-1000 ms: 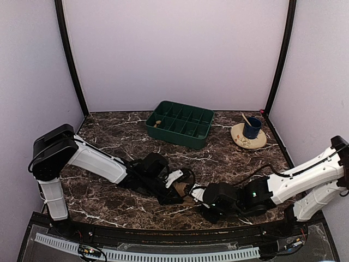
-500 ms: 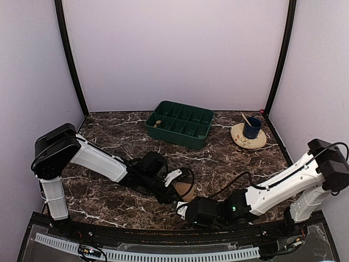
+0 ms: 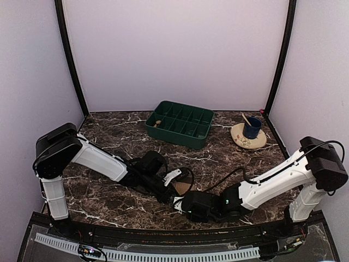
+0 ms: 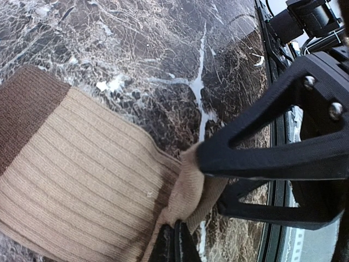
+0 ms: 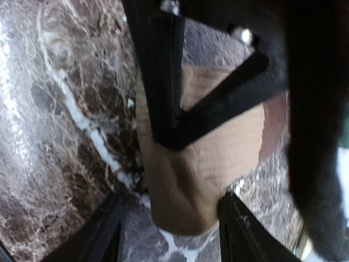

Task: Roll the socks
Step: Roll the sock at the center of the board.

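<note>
Green tray (image 3: 175, 136), blue cup (image 3: 252, 129) on tan plate (image 3: 243, 142).

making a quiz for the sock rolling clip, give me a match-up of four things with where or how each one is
1 tan ribbed fabric sock
2 dark green plastic compartment tray
3 blue cup
4 right pincer

a on round tan plate
b open, astride sock end
c far middle of dark marble table
d pinched by left pincer

Pairs: 1-d, 2-c, 3-a, 4-b

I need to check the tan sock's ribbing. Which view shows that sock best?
Left wrist: the tan sock is large, with ribs and brown band sharp. Right wrist shows it blurred and partly hidden; the top view shows only a small patch.
</note>
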